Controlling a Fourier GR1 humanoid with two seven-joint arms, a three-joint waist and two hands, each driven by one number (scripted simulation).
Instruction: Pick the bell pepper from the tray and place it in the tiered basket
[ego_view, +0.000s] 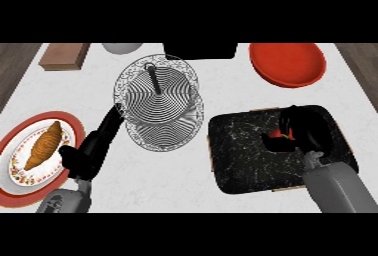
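Note:
A black marbled tray (244, 150) lies right of centre. My right hand (304, 129) rests over its right half, fingers curled round a red bell pepper (280, 134), of which only a small red patch shows. The wire tiered basket (159, 100) stands at the middle of the counter, left of the tray, with a dark centre post. At the lower left my left hand (92, 147) is open, its fingers stretched up toward the basket's left rim.
A croissant (43, 146) lies on a red-rimmed plate (18, 185) at the left. A red bowl (288, 62) sits at the back right, a wooden block (63, 56) at the back left, and a grey bowl (122, 47) beside it.

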